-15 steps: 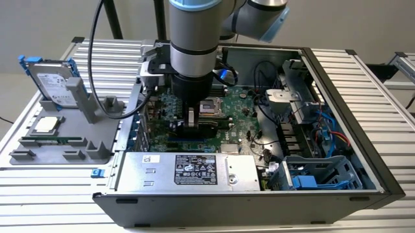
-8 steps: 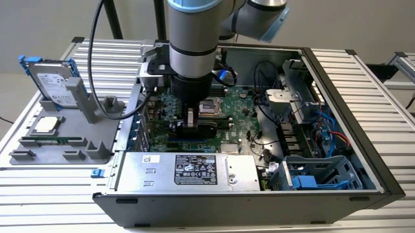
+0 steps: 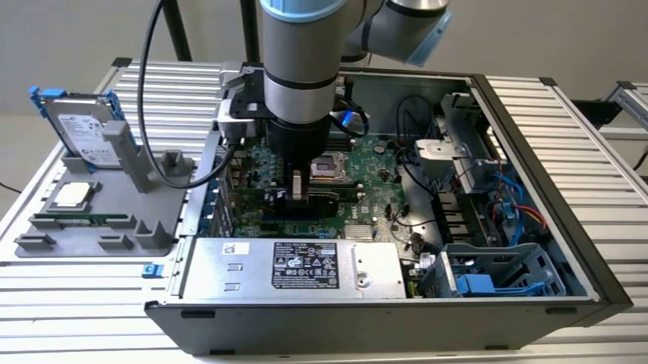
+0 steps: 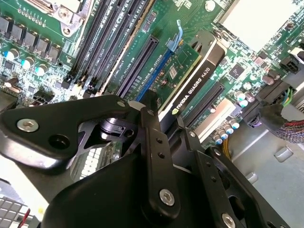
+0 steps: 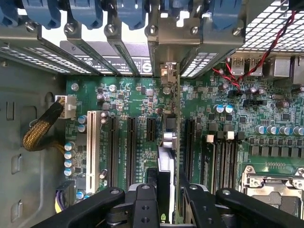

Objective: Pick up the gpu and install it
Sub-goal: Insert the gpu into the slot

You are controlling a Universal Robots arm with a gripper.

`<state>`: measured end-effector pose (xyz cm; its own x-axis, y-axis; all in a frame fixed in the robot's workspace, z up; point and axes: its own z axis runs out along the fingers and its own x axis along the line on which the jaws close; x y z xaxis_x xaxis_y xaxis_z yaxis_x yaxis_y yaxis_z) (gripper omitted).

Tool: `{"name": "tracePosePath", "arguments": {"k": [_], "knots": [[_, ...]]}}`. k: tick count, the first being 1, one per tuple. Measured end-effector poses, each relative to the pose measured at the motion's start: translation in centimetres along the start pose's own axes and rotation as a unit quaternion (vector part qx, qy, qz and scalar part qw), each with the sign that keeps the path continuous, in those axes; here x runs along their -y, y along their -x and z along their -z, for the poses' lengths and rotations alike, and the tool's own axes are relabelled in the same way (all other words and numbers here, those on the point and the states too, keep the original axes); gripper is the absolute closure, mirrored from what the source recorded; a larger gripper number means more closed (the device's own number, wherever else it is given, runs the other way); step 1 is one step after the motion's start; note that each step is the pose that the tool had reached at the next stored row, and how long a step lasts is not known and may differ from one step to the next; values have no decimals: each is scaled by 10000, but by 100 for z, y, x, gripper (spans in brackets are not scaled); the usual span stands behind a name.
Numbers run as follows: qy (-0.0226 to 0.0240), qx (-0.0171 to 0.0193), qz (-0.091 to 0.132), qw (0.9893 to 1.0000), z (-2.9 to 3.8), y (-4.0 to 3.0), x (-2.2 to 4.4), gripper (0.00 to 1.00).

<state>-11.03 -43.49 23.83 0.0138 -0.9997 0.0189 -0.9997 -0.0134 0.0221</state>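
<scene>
The tool (image 3: 297, 193) reaches down into the open computer case (image 3: 547, 182), and its fingers (image 4: 154, 137) are clenched on the upper edge of the gpu (image 4: 190, 83). The single card stands on edge directly beneath the tool, over the motherboard (image 3: 380, 205). In the second wrist view its black shroud and green board run away from the fingers alongside a long black expansion slot (image 4: 137, 64), the card's long axis parallel to that slot; I cannot tell from these views whether its lower edge is fully seated or just resting at the slot mouth. In the first wrist view the gpu's silver end bracket (image 5: 168, 78) points toward the row of rear slot covers (image 5: 118, 50), lined up with one opening there.

Counted: one arm, one tool, one gpu. Outside the case, toward the exterior view's left, a grey fixture (image 3: 96, 220) on the table (image 3: 567, 114) holds one hard drive (image 3: 83, 129) in a blue frame, upright, and one square processor chip (image 3: 69, 196) lying flat.
</scene>
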Motion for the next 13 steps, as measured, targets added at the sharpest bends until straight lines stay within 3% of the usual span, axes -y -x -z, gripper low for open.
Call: {"name": "tracePosePath", "arguments": {"k": [13], "knots": [[-6,7,0,10000,-17,2,1,100]]}}
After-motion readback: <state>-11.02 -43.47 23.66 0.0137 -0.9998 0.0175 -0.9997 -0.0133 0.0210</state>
